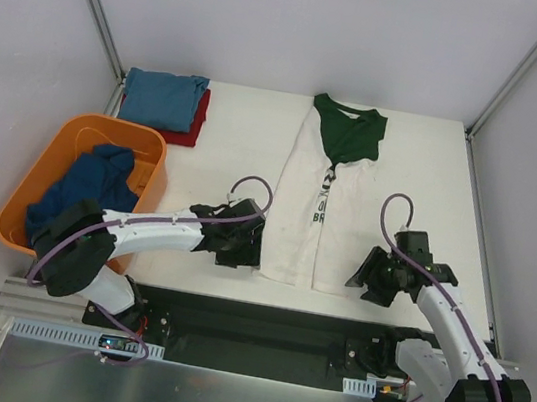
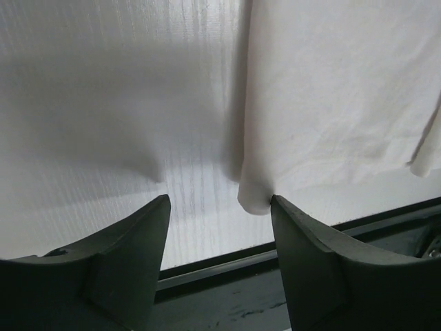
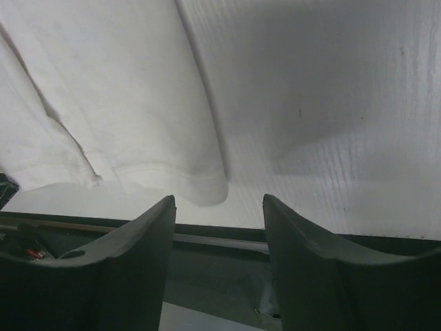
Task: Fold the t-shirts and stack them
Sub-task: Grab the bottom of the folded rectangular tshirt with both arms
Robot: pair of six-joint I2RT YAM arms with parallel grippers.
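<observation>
The cream t-shirt [image 1: 306, 232] lies folded into a long strip on the table's middle, with its dark green sleeves [image 1: 351, 133] on top at the far end. My left gripper [image 1: 247, 246] is open at the shirt's near left corner. In the left wrist view [image 2: 220, 203] that corner [image 2: 256, 196] touches the right fingertip [image 2: 281, 207]. My right gripper [image 1: 362, 276] is open beside the near right corner, and the hem [image 3: 200, 186] lies just past its jaws [image 3: 218, 200]. A folded blue shirt [image 1: 166, 97] lies on a red one [image 1: 188, 128] at the back left.
An orange basket [image 1: 108, 126] at the left holds a crumpled navy shirt [image 1: 83, 189]. The table's near edge and a black rail [image 1: 250, 325] run just below both grippers. White walls and frame posts [image 1: 96, 3] enclose the table.
</observation>
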